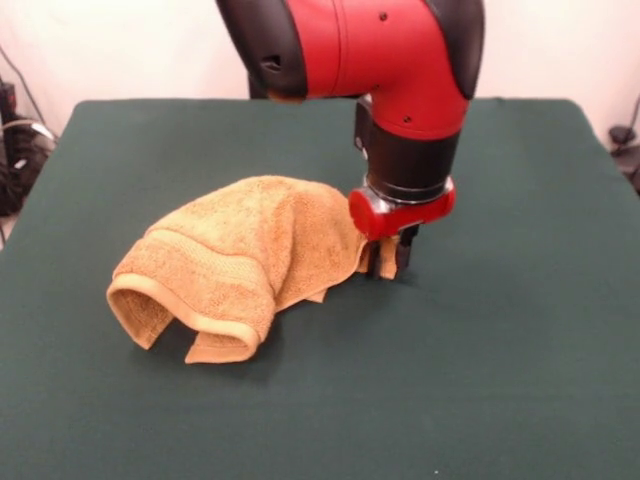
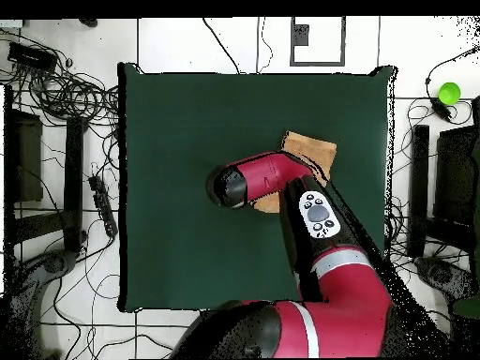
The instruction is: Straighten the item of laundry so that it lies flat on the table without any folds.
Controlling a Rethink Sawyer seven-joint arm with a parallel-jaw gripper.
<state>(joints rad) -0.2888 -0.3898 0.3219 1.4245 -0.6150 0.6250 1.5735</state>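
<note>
End effector (image 1: 391, 258) low at surface (image 1: 500, 330), fingers closed on towel (image 1: 235, 262) corner. Towel bulk bunched, folded, extending toward front view's left; pull direction opposite.
</note>
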